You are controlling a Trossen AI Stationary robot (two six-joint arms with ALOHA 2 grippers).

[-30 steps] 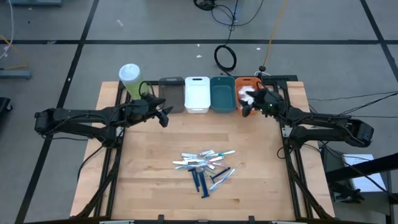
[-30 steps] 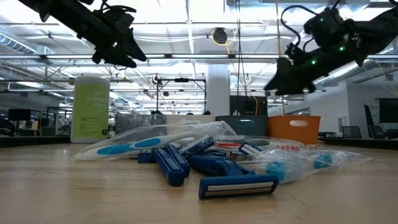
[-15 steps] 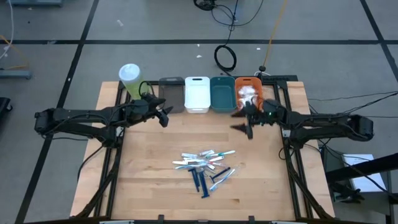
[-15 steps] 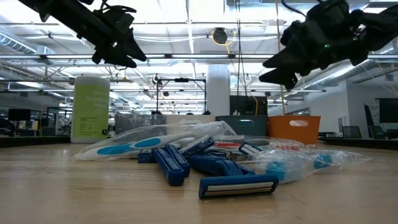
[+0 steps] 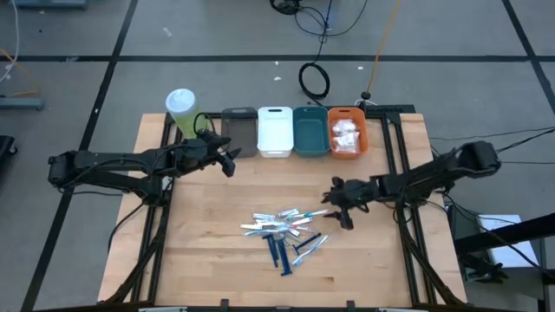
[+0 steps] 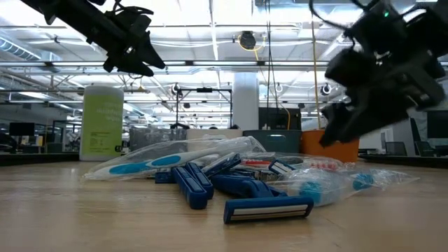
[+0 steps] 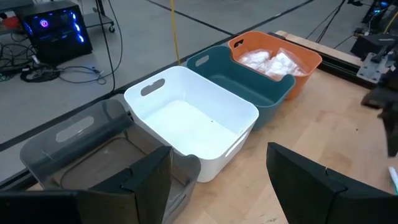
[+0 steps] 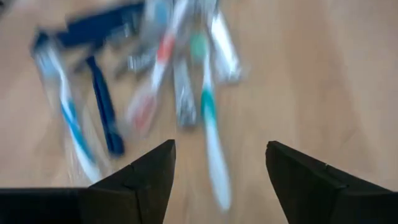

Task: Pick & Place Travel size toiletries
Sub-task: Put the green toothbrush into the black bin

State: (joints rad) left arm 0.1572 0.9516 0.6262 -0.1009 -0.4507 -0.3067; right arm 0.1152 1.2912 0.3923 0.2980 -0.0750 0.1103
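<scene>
A heap of travel toiletries [image 5: 289, 229] lies on the middle of the table: wrapped toothbrushes, silvery sticks and dark blue razors [image 6: 267, 207], blurred in the right wrist view [image 8: 155, 74]. White crinkly pouches [image 5: 346, 134] lie in the orange bin [image 5: 359, 140]. My right gripper [image 5: 340, 204] hangs open above the table, just right of the heap, touching nothing. My left gripper [image 5: 227, 162] hovers open near the grey bin [image 5: 238, 130], its fingers showing in its wrist view [image 7: 217, 177].
Grey, white [image 5: 275, 132], teal [image 5: 310, 130] and orange bins stand in a row at the far edge, beside a pale-green cylinder with a white lid [image 5: 181, 111]. Bare wood surrounds the heap on its left, right and near sides.
My right gripper has swung from over the orange bin toward the near edge and down, ending beside the heap of toiletries. White pouches now show in the orange bin where the gripper had been. My left arm has kept still.
</scene>
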